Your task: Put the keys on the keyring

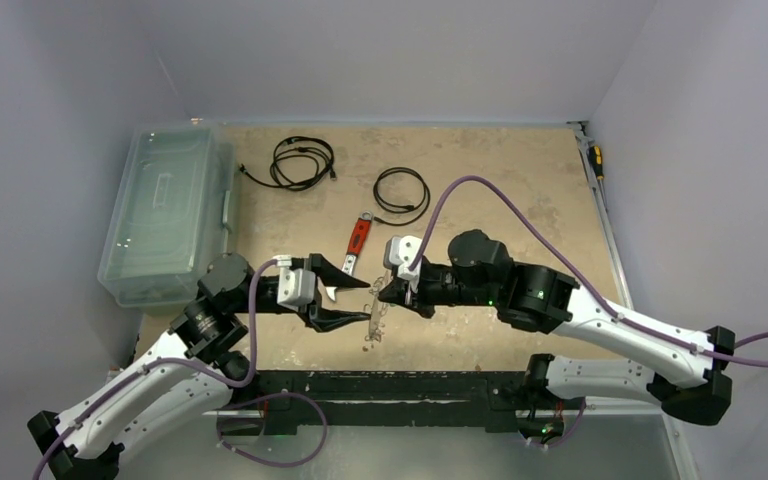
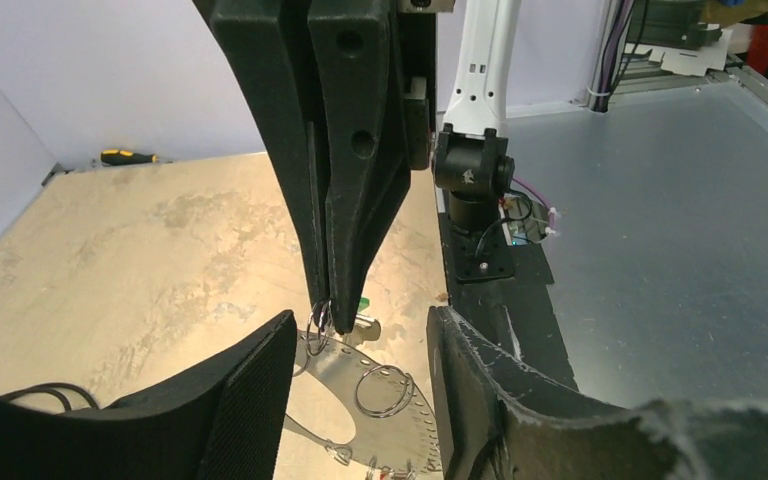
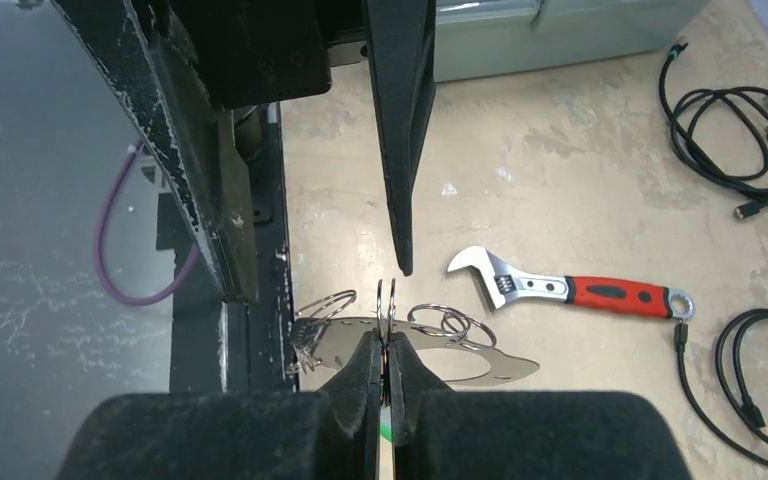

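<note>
The keyring [image 1: 374, 328] is a flat silvery loop with holes along its edge and several small split rings. It hangs high above the table, below my right gripper [image 1: 385, 292]. In the right wrist view that gripper [image 3: 387, 340] is shut on a small split ring. A sliver of the green key [image 3: 386, 429] shows between its pads, and the keyring [image 3: 480, 366] lies just beyond. My left gripper [image 1: 365, 300] faces it from the left, open. In the left wrist view the keyring [image 2: 387, 435] sits between the left gripper's [image 2: 360, 340] fingers, and the green key [image 2: 363, 303] shows by the right gripper's tips [image 2: 332, 320].
A red-handled wrench [image 1: 358, 238] [image 3: 580, 290] lies just behind the grippers. Two black coiled cables [image 1: 302, 162] [image 1: 402, 193] lie further back. A clear plastic box [image 1: 165, 215] stands at the left edge and a screwdriver [image 1: 595, 160] at the far right. The black base rail [image 1: 390, 385] runs along the near edge.
</note>
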Tool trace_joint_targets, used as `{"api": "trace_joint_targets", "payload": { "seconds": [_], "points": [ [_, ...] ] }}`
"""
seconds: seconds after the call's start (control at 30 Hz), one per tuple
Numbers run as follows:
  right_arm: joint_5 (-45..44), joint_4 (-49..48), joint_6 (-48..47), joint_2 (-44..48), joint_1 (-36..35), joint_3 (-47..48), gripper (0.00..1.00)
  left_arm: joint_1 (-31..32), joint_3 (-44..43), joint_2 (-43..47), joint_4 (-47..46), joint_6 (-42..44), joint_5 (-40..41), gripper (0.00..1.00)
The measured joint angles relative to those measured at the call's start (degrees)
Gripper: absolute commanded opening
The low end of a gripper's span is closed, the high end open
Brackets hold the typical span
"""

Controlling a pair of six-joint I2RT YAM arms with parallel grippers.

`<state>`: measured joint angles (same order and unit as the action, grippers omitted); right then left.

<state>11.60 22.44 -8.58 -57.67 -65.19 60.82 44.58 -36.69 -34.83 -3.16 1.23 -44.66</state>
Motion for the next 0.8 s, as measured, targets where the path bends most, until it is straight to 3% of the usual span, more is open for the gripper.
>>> {"api": "trace_joint_targets", "payload": {
  "seconds": [0.37,0.8],
  "points": [
    [1.97,9.77,-3.34,-3.06,-0.07,4.81,0.00,0.55,0.00,-1.88,0.15,0.00,-0.42,0.44],
    [4.61,10.84,-4.46,-3.08,-0.76,4.85,0.00,0.57,0.00,-6.40,-0.59,-0.83,-2.78,0.32]
  ]
}}
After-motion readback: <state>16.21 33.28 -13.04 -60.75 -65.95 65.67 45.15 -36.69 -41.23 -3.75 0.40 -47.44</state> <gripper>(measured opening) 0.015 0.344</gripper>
